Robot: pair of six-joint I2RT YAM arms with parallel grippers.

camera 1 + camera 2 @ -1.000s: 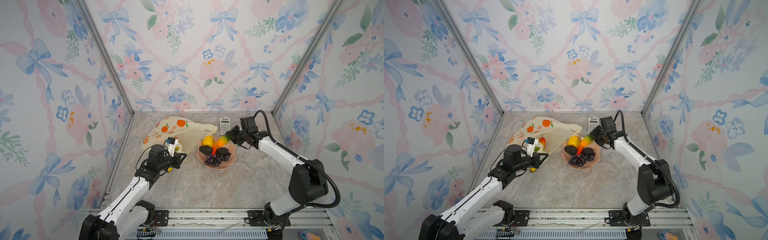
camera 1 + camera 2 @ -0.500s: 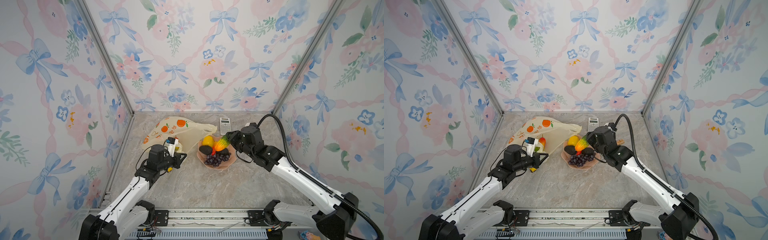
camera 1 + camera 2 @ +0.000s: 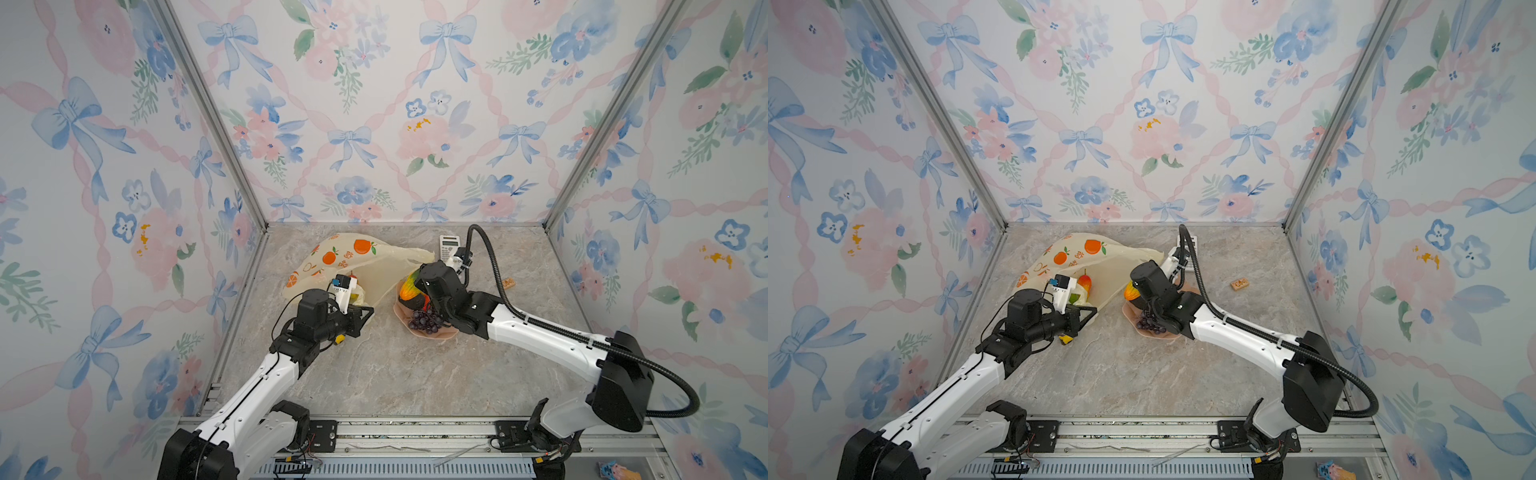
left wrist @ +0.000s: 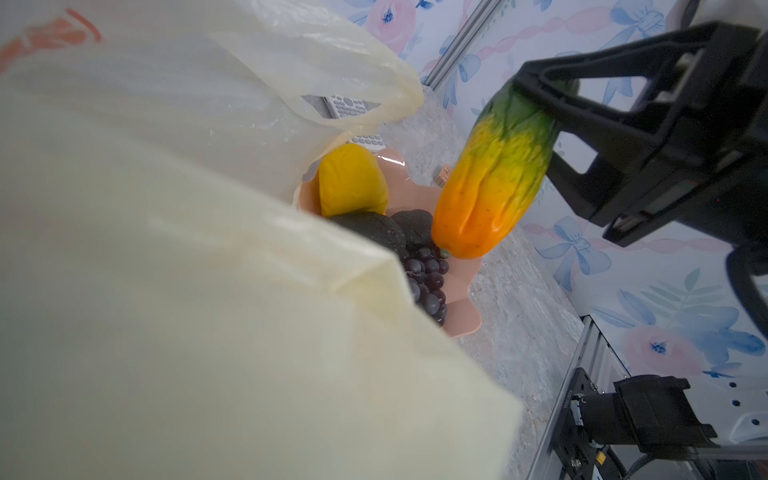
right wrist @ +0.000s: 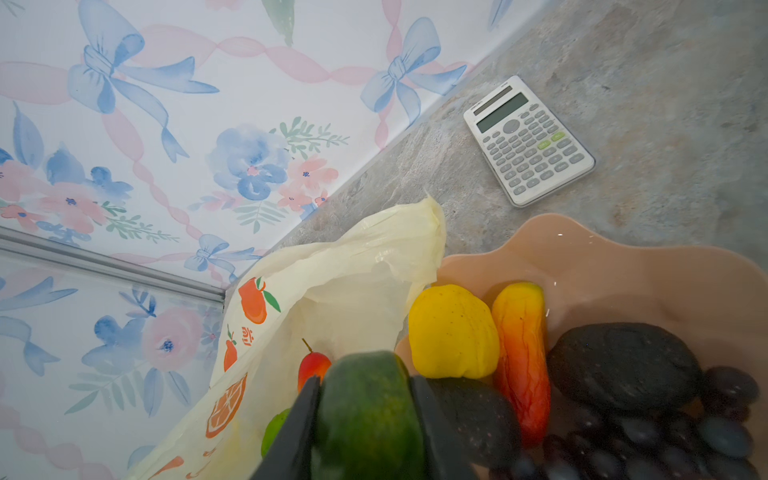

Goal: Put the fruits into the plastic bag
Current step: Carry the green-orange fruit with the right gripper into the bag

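The right gripper (image 5: pixel 368 419) was clamped on the green end of the orange-green fruit (image 4: pixel 494 183), holding it tilted over the pink plate (image 5: pixel 602 270). On the plate lay the yellow fruit (image 5: pixel 453 332), avocados (image 5: pixel 623 361) and grape bunch (image 3: pixel 424 321). The left gripper (image 3: pixel 362 312), jaws together, pinched the rim of the plastic bag (image 3: pixel 386 266). In both top views the bag lay at ten o'clock from the plate.

Bag (image 3: pixel 386 268) at the tabletop's (image 3: pixel 415 374) back left; just right of it, plate (image 3: pixel 398 309) holding grapes (image 3: pixel 424 322) and avocados (image 5: pixel 623 361), papaya (image 3: pixel 409 286) above its left rim; calculator (image 3: pixel 448 247) behind, block (image 3: pixel 508 283) farther right.
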